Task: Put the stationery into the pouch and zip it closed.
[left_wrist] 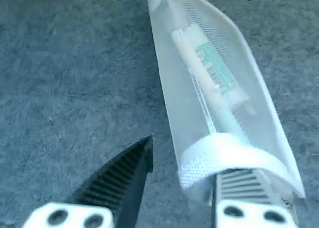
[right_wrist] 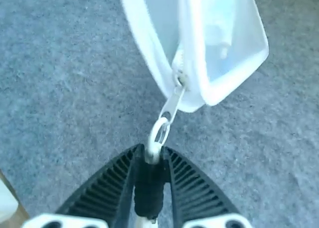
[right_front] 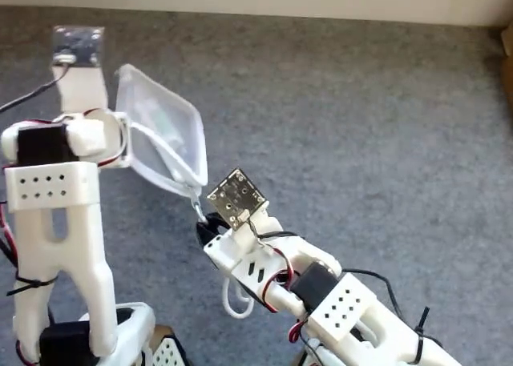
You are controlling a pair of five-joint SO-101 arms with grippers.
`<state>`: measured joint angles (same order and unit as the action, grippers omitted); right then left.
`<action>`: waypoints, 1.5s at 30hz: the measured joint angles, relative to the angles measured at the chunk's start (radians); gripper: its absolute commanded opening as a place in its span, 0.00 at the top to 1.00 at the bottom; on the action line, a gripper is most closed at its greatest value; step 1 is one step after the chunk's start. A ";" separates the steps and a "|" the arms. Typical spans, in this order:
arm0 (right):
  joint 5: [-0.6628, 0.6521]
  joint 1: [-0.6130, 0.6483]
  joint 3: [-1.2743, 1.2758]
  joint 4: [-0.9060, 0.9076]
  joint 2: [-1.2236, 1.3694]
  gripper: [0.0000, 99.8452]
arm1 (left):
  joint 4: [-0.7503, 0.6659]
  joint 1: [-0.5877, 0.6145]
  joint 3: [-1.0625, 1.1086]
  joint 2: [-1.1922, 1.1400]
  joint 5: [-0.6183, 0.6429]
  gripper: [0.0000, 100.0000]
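Pouch (right_front: 164, 135) of translucent white mesh, stationery (left_wrist: 209, 71) inside it, stretches above the grey table (right_front: 361, 102) between the arms, its zipper pull (right_wrist: 160, 133) pinched tight by the right gripper (right_wrist: 151, 152), while the left gripper (left_wrist: 188, 163) stands spread, the pouch's other end against one jaw.

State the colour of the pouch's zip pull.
White; the zip pull shows best in the right wrist view.
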<state>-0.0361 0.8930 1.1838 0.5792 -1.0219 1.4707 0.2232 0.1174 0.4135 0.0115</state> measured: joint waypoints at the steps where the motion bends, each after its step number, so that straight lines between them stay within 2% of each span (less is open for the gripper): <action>1: 0.000 0.000 0.000 0.002 0.000 1.00 | 0.000 -0.029 -0.012 0.000 0.000 0.80; 10: 0.000 0.000 0.000 0.003 0.000 1.00 | -0.049 -0.288 -0.046 -0.005 0.000 0.80; 15: 0.000 0.000 0.002 0.003 0.000 1.00 | -0.110 -0.387 -0.046 -0.005 0.000 0.80; 21: 0.000 0.002 0.002 0.003 0.002 1.00 | -0.121 -0.471 -0.046 -0.038 0.000 0.80; 29: 0.000 0.000 0.002 0.003 0.002 1.00 | -0.121 -0.500 -0.057 -0.138 -0.063 0.79; 35: 0.000 0.000 0.002 0.003 0.002 1.00 | -0.120 -0.500 -0.078 -0.083 -0.064 0.71; 45: -0.002 -0.138 0.002 0.011 0.000 1.00 | -0.046 -0.499 -0.107 -0.054 -0.064 0.71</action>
<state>-0.0376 0.7549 1.1853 0.5900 -1.0219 1.4246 -0.2754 0.0100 0.3598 -0.0529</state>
